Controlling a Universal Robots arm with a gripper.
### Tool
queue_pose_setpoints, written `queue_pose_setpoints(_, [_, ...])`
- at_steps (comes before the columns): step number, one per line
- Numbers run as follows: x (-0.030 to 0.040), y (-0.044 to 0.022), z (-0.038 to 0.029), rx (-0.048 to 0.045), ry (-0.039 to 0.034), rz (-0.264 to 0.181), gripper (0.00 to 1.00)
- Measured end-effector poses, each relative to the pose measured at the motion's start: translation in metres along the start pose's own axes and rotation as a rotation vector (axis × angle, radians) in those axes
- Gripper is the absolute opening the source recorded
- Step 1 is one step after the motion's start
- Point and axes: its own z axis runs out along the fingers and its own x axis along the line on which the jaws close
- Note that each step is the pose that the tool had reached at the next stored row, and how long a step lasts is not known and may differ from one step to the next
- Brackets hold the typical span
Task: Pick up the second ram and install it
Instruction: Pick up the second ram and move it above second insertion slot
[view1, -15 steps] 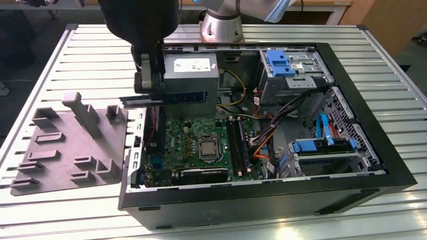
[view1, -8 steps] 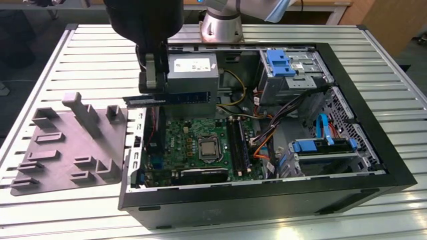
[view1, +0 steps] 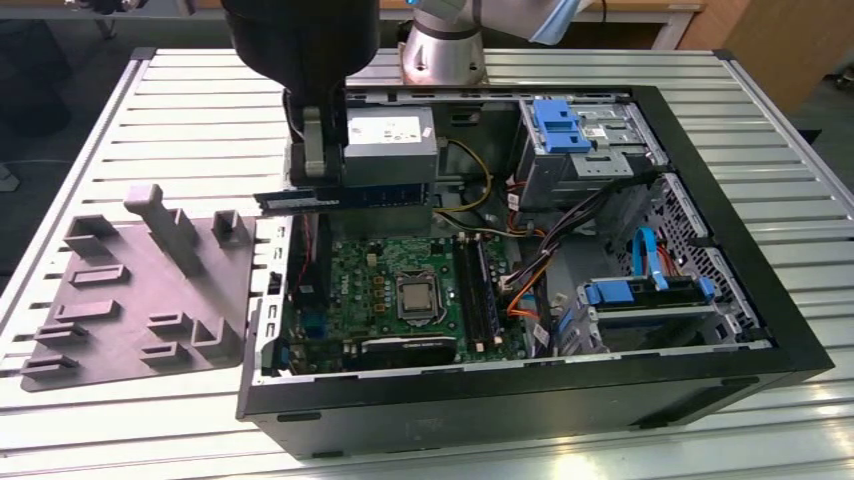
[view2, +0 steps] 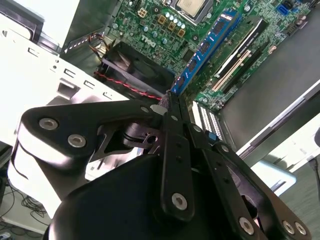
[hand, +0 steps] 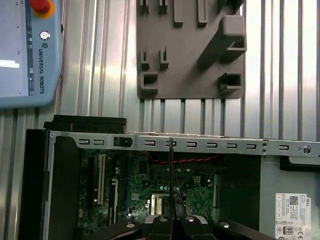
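The second ram is a long, narrow dark stick held level above the open computer case, over the motherboard's far edge. My gripper is shut on it between its ends, at the exterior view's left. In the second wrist view the ram looks blue with black chips and reaches out from the gripper over the board. The first wrist view has the ram edge-on as a thin dark line rising from the gripper. The long black sockets lie below, toward the exterior view's right of the stick.
A grey moulded tray with upright posts lies on the slatted table beside the case, at the exterior view's left. Inside the case are a power supply, cable bundles and blue drive brackets. A teach pendant rests on the table.
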Motion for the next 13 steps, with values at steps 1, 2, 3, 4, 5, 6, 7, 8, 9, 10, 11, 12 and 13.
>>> queue_pose_setpoints(1, [0.0000,-0.0008,0.0000,0.0000,0.0000,0.000,0.12])
queue_pose_setpoints(2, [0.0000,-0.0016,-0.0001,0.0000,0.0000,0.000,0.12])
queue_pose_setpoints(3, [0.0001,-0.0024,-0.0001,0.0000,0.0000,0.000,0.12])
queue_pose_setpoints(4, [0.0001,-0.0032,-0.0001,0.0001,0.0000,0.000,0.12])
queue_pose_setpoints(5, [0.0001,-0.0040,-0.0002,0.0000,0.0000,0.000,0.12])
queue_pose_setpoints(6, [0.0001,-0.0048,-0.0002,0.0000,0.0000,0.000,0.12])
queue_pose_setpoints(7, [0.0002,-0.0055,-0.0002,0.0000,0.0000,0.000,0.12])
queue_pose_setpoints(8, [0.0002,-0.0064,-0.0003,0.0001,0.0000,0.000,0.12])
queue_pose_setpoints(9, [0.0002,-0.0072,-0.0003,0.0000,0.0000,0.000,0.12])
queue_pose_setpoints(10, [0.0002,-0.0079,-0.0004,0.0000,0.0001,0.000,0.12])
queue_pose_setpoints(11, [0.0002,-0.0087,-0.0004,0.0000,0.0001,0.000,0.12])
queue_pose_setpoints(12, [0.0003,-0.0095,-0.0004,0.0000,0.0001,0.000,0.12])
queue_pose_setpoints(13, [0.0003,-0.0102,-0.0005,0.0000,0.0000,0.000,0.12])
